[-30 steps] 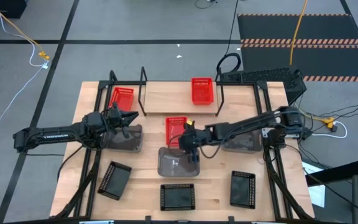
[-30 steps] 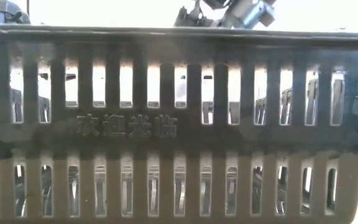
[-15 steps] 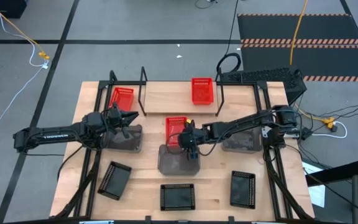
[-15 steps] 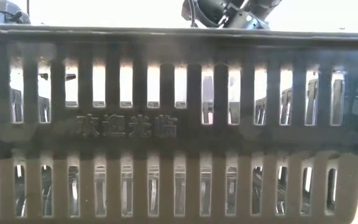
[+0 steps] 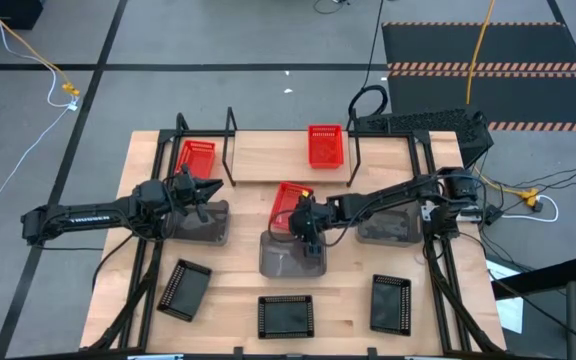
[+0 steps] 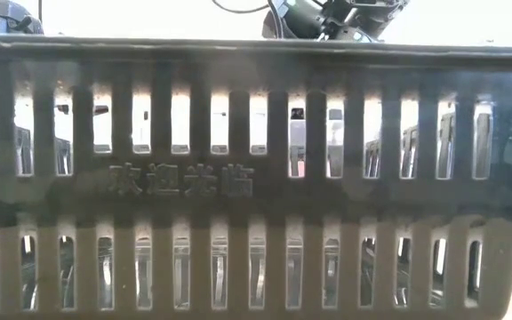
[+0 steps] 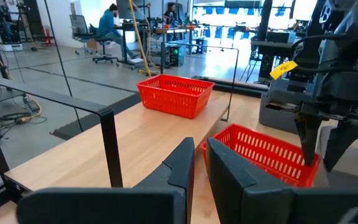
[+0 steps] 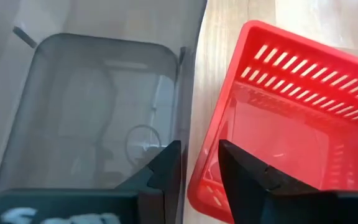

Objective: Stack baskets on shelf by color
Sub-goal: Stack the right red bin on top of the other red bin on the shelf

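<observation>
Grey floor crossed by dark tape lines surrounds the wooden tabletop (image 5: pixel 238 280) in the high view, with a striped mat at the upper right of the frame. Along the far edge of the tabletop sits the shelf (image 5: pixel 268 158), a pale board with thin black frames. One red basket (image 5: pixel 197 156) rests on the tabletop to its left and a second red basket (image 5: pixel 325 146) stands near its right end.

At the centre of the frame the right hand's part-open fingers straddle the rim of a third red basket (image 5: pixel 288 203), which sits tilted, its near edge raised beside a grey basket (image 5: pixel 293 257). In the right wrist view one finger (image 8: pixel 253 180) is inside the red wall and the other outside it, with the grey basket just beside.

The left hand (image 5: pixel 208 190) hovers in the left middle of the frame, above another grey basket (image 5: pixel 200 224); its fingers (image 7: pixel 182 165) are nearly together and hold nothing. A further grey basket (image 5: pixel 388 228) lies under the right arm.

Three black baskets line the lower part of the frame: one at lower left (image 5: pixel 184 289), one at bottom centre (image 5: pixel 285 315), one at lower right (image 5: pixel 390 303). The low view is filled by the slotted wall of the centre black basket (image 6: pixel 256 178).
</observation>
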`<state>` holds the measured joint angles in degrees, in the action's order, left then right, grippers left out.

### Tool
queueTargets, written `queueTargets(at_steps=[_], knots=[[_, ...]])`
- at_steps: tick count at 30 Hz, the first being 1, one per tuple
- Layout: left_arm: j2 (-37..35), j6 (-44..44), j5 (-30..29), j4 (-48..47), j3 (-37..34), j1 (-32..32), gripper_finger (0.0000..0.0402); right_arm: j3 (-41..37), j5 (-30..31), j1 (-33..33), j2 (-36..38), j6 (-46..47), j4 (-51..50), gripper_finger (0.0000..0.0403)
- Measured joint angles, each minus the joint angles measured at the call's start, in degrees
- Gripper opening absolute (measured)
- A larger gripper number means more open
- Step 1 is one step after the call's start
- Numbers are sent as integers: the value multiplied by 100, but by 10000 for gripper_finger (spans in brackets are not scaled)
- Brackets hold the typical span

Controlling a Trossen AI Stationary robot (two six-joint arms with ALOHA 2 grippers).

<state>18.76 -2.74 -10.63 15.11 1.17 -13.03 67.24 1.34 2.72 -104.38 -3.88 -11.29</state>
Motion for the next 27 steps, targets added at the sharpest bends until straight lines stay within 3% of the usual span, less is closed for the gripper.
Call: queueTargets(at_steps=[10,14,18,27], knots=[[-1,2,-2,-1,0,1,47,2,28,0,574,-5,71,102],[0,2,-2,-2,0,-1,47,11,621,-13,726,257,546,102],[0,6,-2,0,0,-1,47,20,449,8,355,595,1206,102],[-1,66,-4,-2,0,0,47,9,476,35,-148,756,1320,112]])
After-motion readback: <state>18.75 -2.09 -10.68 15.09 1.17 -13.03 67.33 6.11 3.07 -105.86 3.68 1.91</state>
